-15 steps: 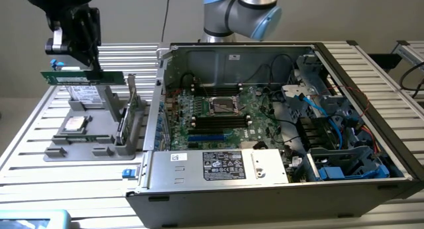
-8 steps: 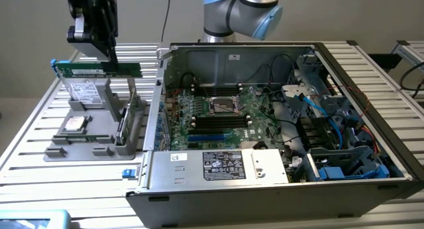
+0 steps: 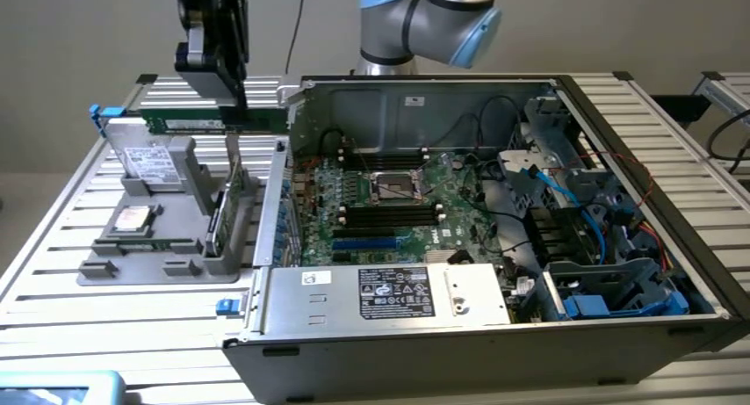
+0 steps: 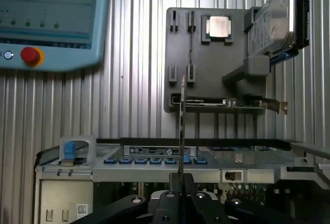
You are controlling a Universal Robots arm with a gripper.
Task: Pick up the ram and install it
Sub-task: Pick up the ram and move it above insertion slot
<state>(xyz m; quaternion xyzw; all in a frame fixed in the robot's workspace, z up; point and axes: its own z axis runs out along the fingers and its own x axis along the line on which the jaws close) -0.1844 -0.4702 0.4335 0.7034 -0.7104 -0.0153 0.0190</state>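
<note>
Ribbed metal table (image 3: 47,273) carries one grey tray (image 3: 129,271) at the exterior view's left, holding one drive (image 3: 147,163) and one processor (image 3: 133,219). Above the tray, one hand (image 3: 231,106) is clenched on one of two ram (image 3: 176,118) sticks, held level and clear of everything, beside one open case (image 3: 469,335). Judged stage: pick-up done, install not begun. Installing calls for lining the stick up along a black slot (image 3: 387,213) and pressing straight down.
</note>
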